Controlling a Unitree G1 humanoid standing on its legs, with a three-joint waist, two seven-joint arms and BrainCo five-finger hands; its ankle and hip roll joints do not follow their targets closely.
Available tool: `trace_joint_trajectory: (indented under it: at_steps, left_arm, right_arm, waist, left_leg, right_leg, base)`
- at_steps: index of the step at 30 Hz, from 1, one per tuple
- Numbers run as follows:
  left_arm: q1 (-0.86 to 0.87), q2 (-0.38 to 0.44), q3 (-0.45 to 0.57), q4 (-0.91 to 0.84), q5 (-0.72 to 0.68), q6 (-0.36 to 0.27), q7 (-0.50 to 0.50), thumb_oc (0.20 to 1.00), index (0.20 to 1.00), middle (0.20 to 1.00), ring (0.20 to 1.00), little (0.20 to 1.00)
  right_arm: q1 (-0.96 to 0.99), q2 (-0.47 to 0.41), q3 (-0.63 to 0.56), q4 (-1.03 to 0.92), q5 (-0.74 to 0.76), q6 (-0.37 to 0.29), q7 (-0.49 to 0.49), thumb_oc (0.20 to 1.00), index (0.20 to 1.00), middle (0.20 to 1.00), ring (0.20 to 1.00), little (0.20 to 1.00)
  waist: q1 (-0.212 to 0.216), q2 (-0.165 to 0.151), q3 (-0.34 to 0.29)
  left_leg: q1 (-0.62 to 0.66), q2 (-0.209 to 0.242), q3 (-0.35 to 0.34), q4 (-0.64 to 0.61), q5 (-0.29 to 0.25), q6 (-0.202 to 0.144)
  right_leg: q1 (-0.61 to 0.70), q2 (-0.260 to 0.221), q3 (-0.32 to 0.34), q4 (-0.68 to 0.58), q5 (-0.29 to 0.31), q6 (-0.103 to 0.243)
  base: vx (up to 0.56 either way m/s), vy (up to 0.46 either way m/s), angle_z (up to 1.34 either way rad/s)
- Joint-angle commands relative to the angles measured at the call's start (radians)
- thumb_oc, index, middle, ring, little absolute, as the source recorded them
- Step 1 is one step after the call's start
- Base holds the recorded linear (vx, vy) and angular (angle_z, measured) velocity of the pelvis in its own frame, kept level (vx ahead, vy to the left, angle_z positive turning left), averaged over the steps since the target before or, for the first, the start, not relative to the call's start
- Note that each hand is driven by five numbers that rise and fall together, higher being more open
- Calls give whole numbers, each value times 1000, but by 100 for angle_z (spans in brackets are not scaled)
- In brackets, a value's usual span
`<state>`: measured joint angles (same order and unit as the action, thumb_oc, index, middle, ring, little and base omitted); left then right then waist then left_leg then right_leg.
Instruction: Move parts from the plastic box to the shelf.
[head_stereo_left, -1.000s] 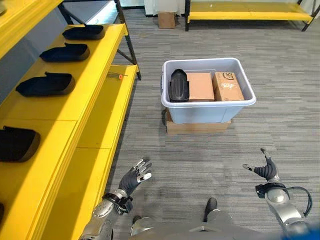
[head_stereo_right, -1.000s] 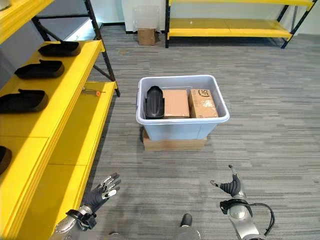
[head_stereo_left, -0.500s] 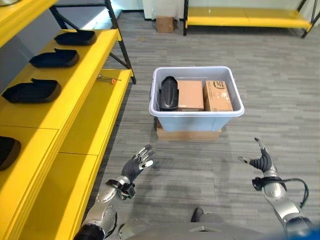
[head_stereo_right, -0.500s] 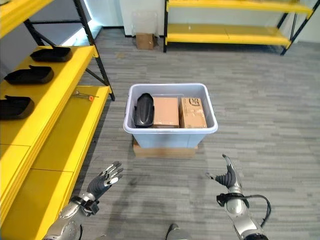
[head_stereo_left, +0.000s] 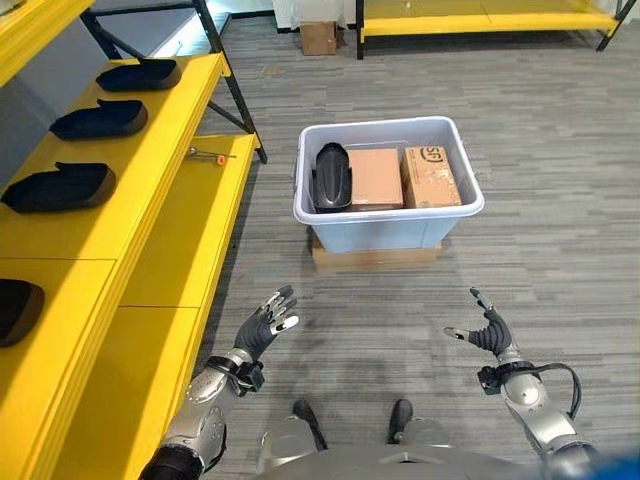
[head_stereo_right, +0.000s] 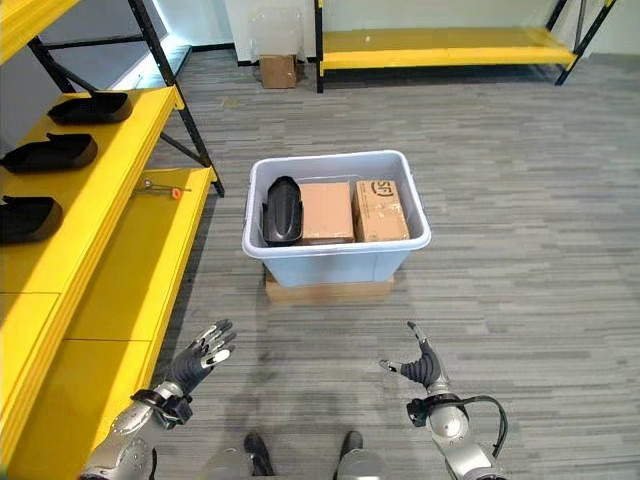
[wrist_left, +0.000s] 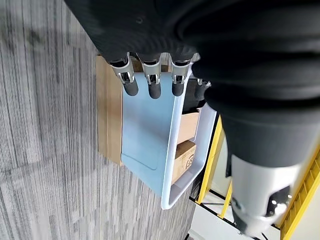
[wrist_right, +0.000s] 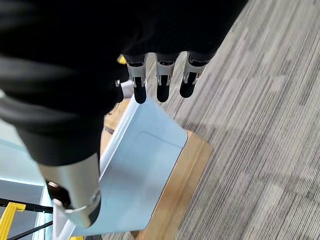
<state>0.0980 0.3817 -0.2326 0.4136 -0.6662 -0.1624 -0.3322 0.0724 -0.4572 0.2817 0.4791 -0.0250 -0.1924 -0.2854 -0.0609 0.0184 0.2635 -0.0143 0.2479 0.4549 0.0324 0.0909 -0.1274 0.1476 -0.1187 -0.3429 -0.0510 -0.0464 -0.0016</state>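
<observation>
A pale blue plastic box (head_stereo_left: 388, 226) stands on a flat cardboard base (head_stereo_left: 375, 258) on the floor ahead. Inside it lie a black moulded part (head_stereo_left: 331, 178) at its left end and two cardboard cartons (head_stereo_left: 373, 178) (head_stereo_left: 431, 176) beside it. The yellow shelf (head_stereo_left: 150, 160) runs along my left and carries several black parts (head_stereo_left: 60, 187). My left hand (head_stereo_left: 263, 328) hovers low, short of the box, fingers straight and empty. My right hand (head_stereo_left: 487, 333) hangs at the lower right, also open and empty. Both wrist views look past straight fingers (wrist_left: 152, 86) (wrist_right: 162, 86) at the box wall (wrist_left: 145, 135) (wrist_right: 135, 170).
A small orange-handled tool (head_stereo_left: 208, 154) lies on the lower yellow shelf board. Another yellow rack (head_stereo_left: 480, 20) and a cardboard box (head_stereo_left: 318, 37) stand at the far end. Grey striped carpet (head_stereo_left: 540, 180) surrounds the plastic box.
The camera has shifted, so the box and shelf sit differently in view. Both hands stay open and empty, low in front of the box; the right hand sits a little lower.
</observation>
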Motion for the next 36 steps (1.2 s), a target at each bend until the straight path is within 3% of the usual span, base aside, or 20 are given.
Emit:
trace_joint_trajectory:
  at_steps: [1,3,4,6,9,15,16,18,19,20,23,24,26,28,31,34,36]
  left_arm:
    - [19,6,48,-45,-25,-41,-39,1000,1000,1000,1000,1000]
    - [17,5,36,-47,-16,-34,-41,1000,1000,1000,1000,1000]
    - [17,5,36,-47,-16,-35,-41,1000,1000,1000,1000,1000]
    - [7,2,18,-32,10,-55,-42,1000,1000,1000,1000,1000]
    - [-6,9,-3,-19,46,-85,-42,1000,1000,1000,1000,1000]
    - [-16,31,-21,-12,61,-100,-30,1000,1000,1000,1000,1000]
    - [-19,37,-24,-3,66,-107,-32,1000,1000,1000,1000,1000]
    - [-24,49,-20,-2,56,-101,-33,1000,1000,1000,1000,1000]
    - [-21,53,-23,-4,63,-103,-20,1000,1000,1000,1000,1000]
    - [-17,53,-24,-2,58,-107,-13,1000,1000,1000,1000,1000]
    - [-15,52,-21,-6,42,-113,2,1000,1000,1000,1000,1000]
    - [-20,52,-19,-20,43,-105,18,1000,1000,1000,1000,1000]
    - [-25,55,-22,-27,46,-100,30,1000,1000,1000,1000,1000]
    - [-29,60,-35,-30,46,-103,38,1000,1000,1000,1000,1000]
    - [-22,63,-48,-31,57,-114,33,1000,1000,1000,1000,1000]
    - [-7,74,-56,-44,69,-116,34,1000,1000,1000,1000,1000]
    - [-5,75,-60,-44,84,-115,38,1000,1000,1000,1000,1000]
  right_arm:
    - [-24,-36,19,-68,-1,-60,7,1000,1000,1000,1000,1000]
    - [-28,-36,30,-78,23,-74,-1,1000,1000,1000,1000,1000]
    - [-28,-36,30,-78,23,-74,-1,1000,1000,1000,1000,1000]
    - [-37,-23,38,-90,35,-83,-2,1000,1000,1000,1000,1000]
    - [-48,-6,52,-102,0,-110,18,1000,1000,1000,1000,1000]
    - [-73,-11,80,-138,-39,-107,22,1000,1000,1000,1000,1000]
    - [-87,-10,86,-141,-32,-98,18,1000,1000,1000,1000,1000]
    - [-110,-7,92,-152,-19,-75,8,1000,1000,1000,1000,1000]
    - [-117,-8,95,-156,-13,-61,0,1000,1000,1000,1000,1000]
    - [-118,-6,96,-155,-4,-58,0,1000,1000,1000,1000,1000]
    - [-113,0,85,-155,16,-55,11,1000,1000,1000,1000,1000]
    - [-99,4,67,-157,3,-65,17,1000,1000,1000,1000,1000]
    - [-88,4,59,-155,5,-73,16,1000,1000,1000,1000,1000]
    - [-70,13,46,-141,16,-95,11,1000,1000,1000,1000,1000]
    - [-49,32,22,-132,6,-113,18,1000,1000,1000,1000,1000]
    - [-25,40,4,-147,13,-114,42,1000,1000,1000,1000,1000]
    - [-18,35,5,-155,21,-113,52,1000,1000,1000,1000,1000]
  waist:
    - [11,-14,-20]
    - [12,-20,-18]
    - [12,-20,-18]
    - [12,-27,-20]
    - [19,-32,-29]
    - [37,-38,-39]
    - [41,-39,-41]
    - [57,-34,-45]
    - [63,-34,-43]
    - [62,-31,-40]
    - [54,-32,-30]
    - [49,-39,-22]
    - [42,-46,-18]
    - [27,-63,-10]
    - [20,-76,-3]
    - [21,-79,3]
    - [19,-84,-1]
  left_leg:
    - [-34,34,-24,-32,127,-30]
    - [-22,18,-23,-12,72,-6]
    - [-22,18,-23,-11,71,-6]
    - [-1,-16,-11,17,5,24]
    - [16,-69,-18,27,-45,60]
    - [21,-132,-12,5,-76,110]
    - [27,-154,-10,-16,-82,130]
    - [36,-193,-7,-62,-91,170]
    - [42,-212,-4,-81,-96,184]
    - [51,-216,-5,-88,-97,185]
    - [73,-216,-5,-93,-99,172]
    - [95,-211,-9,-90,-106,155]
    - [113,-208,-13,-93,-115,147]
    - [145,-210,-29,-95,-153,146]
    - [169,-194,-29,-80,-183,141]
    - [187,-166,-20,-54,-203,132]
    - [188,-160,-25,-42,-202,127]
  right_leg:
    - [-1,-3,-18,114,-20,72]
    - [-10,-13,-22,144,-34,72]
    - [-11,-13,-22,144,-35,73]
    - [-11,-22,-29,158,-45,73]
    - [-17,-25,-21,183,-59,81]
    - [-58,-24,-17,312,-93,105]
    - [-90,-29,-11,408,-69,132]
    - [-188,-85,-16,661,-25,192]
    - [-237,-100,-12,747,16,215]
    - [-256,-101,-11,752,22,215]
    - [-264,-91,-22,643,23,201]
    - [-252,-113,-46,450,58,193]
    - [-254,-137,-52,336,122,204]
    - [-289,-200,-11,219,268,246]
    - [-321,-257,10,157,358,263]
    - [-309,-278,-4,138,383,263]
    - [-285,-265,-1,122,376,263]
  base:
    - [111,102,-43]
    - [204,197,-47]
    - [258,256,-42]
    - [255,264,-17]
    - [261,267,4]
    - [185,228,1]
    - [149,327,3]
    - [179,414,13]
    - [158,289,-17]
    - [135,189,-50]
    - [117,-3,-30]
    - [124,-119,-2]
    - [116,-132,-14]
    - [143,-158,5]
    - [167,-201,29]
    - [194,-216,30]
    - [193,-206,24]
